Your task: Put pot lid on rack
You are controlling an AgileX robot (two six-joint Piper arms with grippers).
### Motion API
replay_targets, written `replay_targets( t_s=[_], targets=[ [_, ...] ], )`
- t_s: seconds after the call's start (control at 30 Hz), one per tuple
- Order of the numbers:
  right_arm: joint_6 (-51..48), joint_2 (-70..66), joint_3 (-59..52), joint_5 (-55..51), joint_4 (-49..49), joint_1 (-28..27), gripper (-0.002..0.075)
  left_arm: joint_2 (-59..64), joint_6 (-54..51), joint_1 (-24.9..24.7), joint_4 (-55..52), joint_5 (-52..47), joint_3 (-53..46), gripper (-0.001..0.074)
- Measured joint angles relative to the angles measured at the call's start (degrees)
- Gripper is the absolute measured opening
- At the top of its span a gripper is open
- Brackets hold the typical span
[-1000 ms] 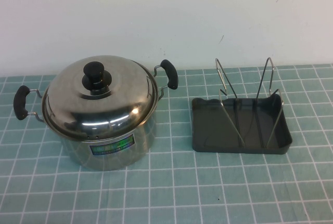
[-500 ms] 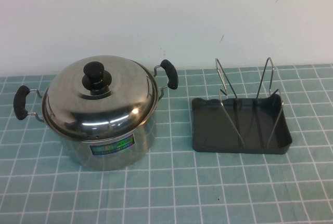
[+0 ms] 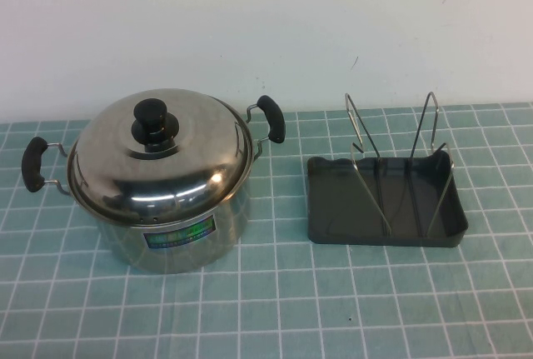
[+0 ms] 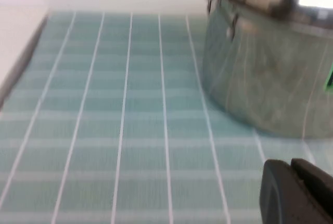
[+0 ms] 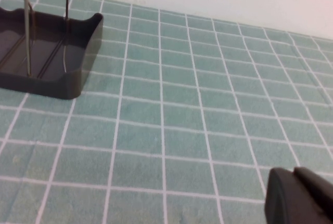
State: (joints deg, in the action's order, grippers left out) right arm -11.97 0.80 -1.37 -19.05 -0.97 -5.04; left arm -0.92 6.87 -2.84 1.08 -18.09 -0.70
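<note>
Ahead of the left gripper [image 4: 299, 193], pot lid [image 3: 160, 155] sits on the pot [image 3: 179, 230]. Right gripper [image 5: 302, 198] lies near rack [image 5: 78, 52]. Neither gripper's opening can be told.

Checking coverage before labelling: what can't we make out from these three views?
- Pot contents: hidden by the pot lid in the high view.
- Left gripper: cut off by the left wrist view's edge; absent from the high view.
- Right gripper: likewise in the right wrist view.
- Rack: cropped in the right wrist view.
- Pot label text: too small.
</note>
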Motion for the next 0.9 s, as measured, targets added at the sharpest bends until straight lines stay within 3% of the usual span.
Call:
replay_targets(
  t_s=[0.17, 0.4, 0.57, 0.8, 0.9],
  targets=[
    [0.0, 0.0, -0.3, 8.5, -0.1, 0.0, -0.0001, 0.0, 0.0, 0.0, 0.0, 13.2, -0.5, -0.0003],
    [0.0, 0.0, -0.3, 33.9, -0.1, 0.0, -0.0001, 0.0, 3.7, 0.0, 0.0, 37.0, -0.5, -0.0003],
    [-0.1, 0.0, -0.3, 48.3, 1.0, 0.0, -0.0001, 0.0, 4.0, 0.0, 0.0, 46.3, -0.5, -0.0003],
    [-1.2, 0.0, -0.3, 50.5, 4.3, 0.0, -0.0001, 0.0, 4.8, 0.0, 0.3, 50.0, -0.5, -0.0003],
    [-3.1, 0.0, 2.8, 42.9, 4.5, 0.0, -0.0001, 0.0, 6.5, 0.0, 0.8, 42.3, 1.5, -0.0003]
  ],
)
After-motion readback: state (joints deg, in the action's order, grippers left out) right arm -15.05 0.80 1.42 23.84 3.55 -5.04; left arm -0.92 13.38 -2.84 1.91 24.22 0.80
